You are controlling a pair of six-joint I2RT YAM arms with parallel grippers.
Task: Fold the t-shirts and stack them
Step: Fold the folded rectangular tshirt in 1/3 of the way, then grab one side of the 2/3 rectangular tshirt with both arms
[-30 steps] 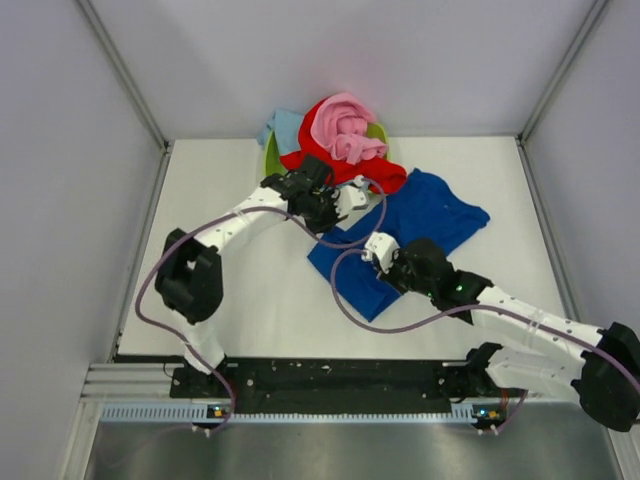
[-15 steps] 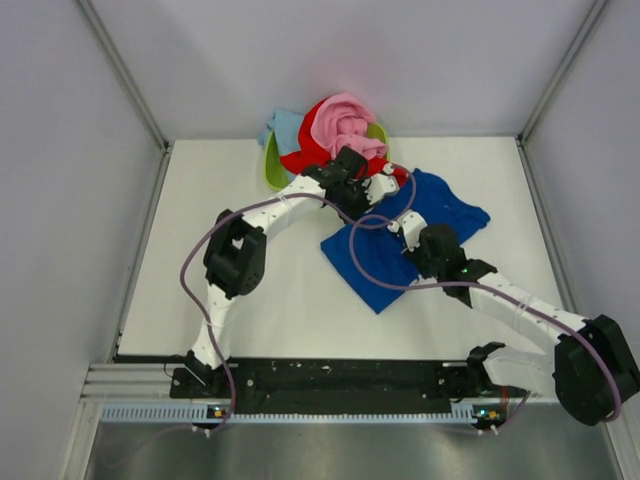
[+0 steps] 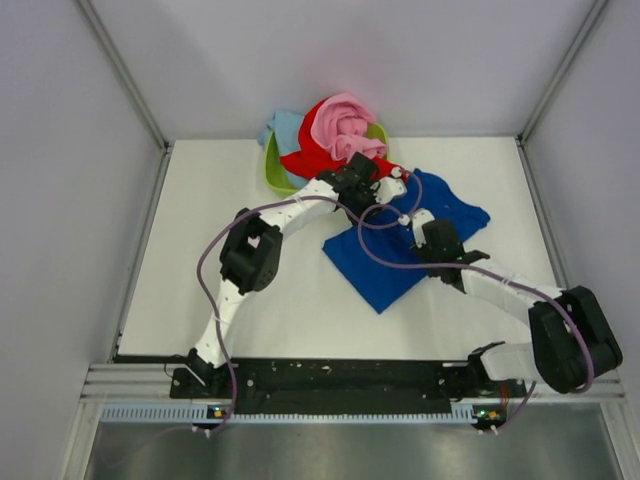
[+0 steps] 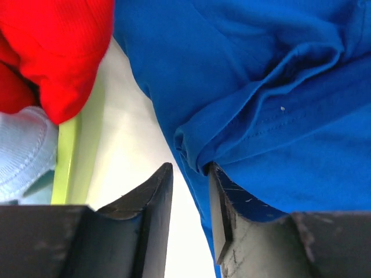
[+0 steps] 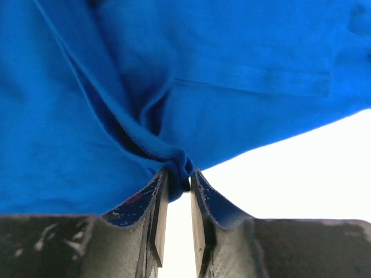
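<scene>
A royal blue t-shirt [image 3: 385, 265] lies crumpled on the white table, right of centre. My left gripper [image 3: 385, 183] is at its back edge, beside the tub; in the left wrist view the gripper [image 4: 188, 168] is letting go of a bunched hem of the shirt [image 4: 261, 87] at its tips. My right gripper [image 3: 420, 222] is over the middle of the shirt and is letting go of a fold of it [image 5: 178, 174]. Red [image 3: 310, 158], pink [image 3: 345, 125] and light blue [image 3: 285, 125] t-shirts are heaped in the tub. No print shows on the blue shirt.
The lime green tub [image 3: 272, 170] stands at the back centre of the table; its rim [image 4: 78, 150] is just left of my left gripper. Grey walls enclose the table on three sides. Purple cables loop over the blue shirt.
Both grippers have moved right and toward the back, dragging the blue shirt with them. Its near-left corner has shifted right and the cloth has bunched up.
</scene>
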